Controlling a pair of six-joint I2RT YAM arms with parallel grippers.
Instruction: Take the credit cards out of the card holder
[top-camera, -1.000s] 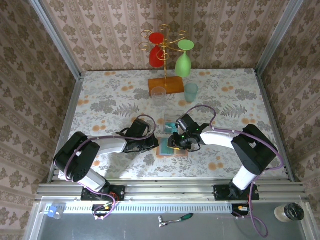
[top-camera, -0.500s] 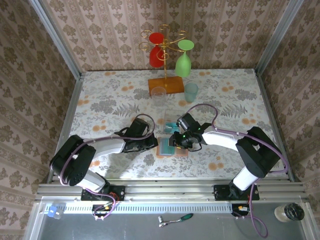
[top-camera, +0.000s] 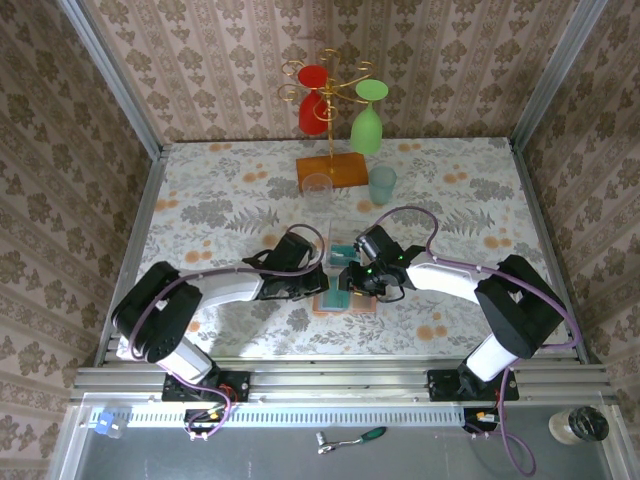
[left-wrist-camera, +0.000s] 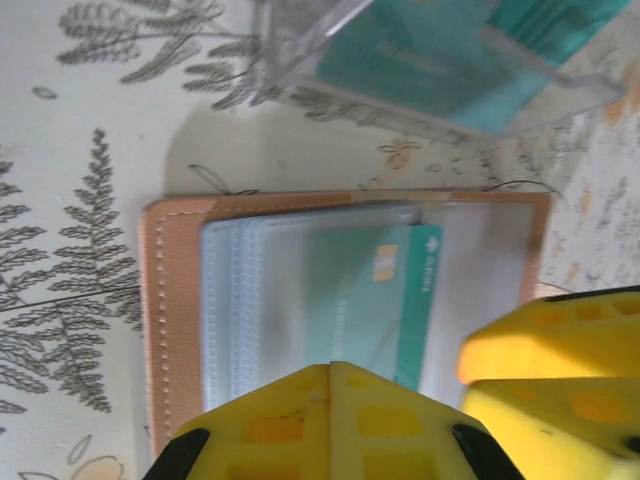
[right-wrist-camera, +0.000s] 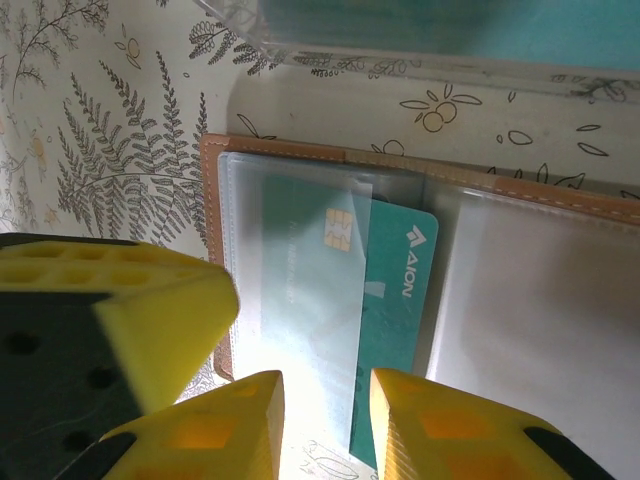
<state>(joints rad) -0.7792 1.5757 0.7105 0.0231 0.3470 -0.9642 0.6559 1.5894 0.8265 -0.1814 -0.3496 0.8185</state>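
The card holder (top-camera: 345, 302) lies open on the floral table, its salmon-brown edge (left-wrist-camera: 165, 300) framing clear pockets. A teal credit card (right-wrist-camera: 395, 290) with a chip sticks partway out of a left pocket, also seen as the teal card (left-wrist-camera: 405, 305) in the left wrist view. My left gripper (left-wrist-camera: 331, 400) is shut, empty, its tips over the left pocket page (top-camera: 322, 284). My right gripper (right-wrist-camera: 325, 425) is open, its fingers on either side of the pocket and the card's near edge (top-camera: 350, 282). The two grippers are close together over the holder.
A clear plastic box (top-camera: 340, 243) holding teal cards sits just beyond the holder (left-wrist-camera: 440, 60). Farther back stand a clear glass (top-camera: 317, 190), a teal cup (top-camera: 382, 184) and an orange rack base (top-camera: 332, 168) with a red and a green glass hanging above.
My left gripper has slid right onto the holder's left half. The right gripper has stayed over the holder with only a slight shift.
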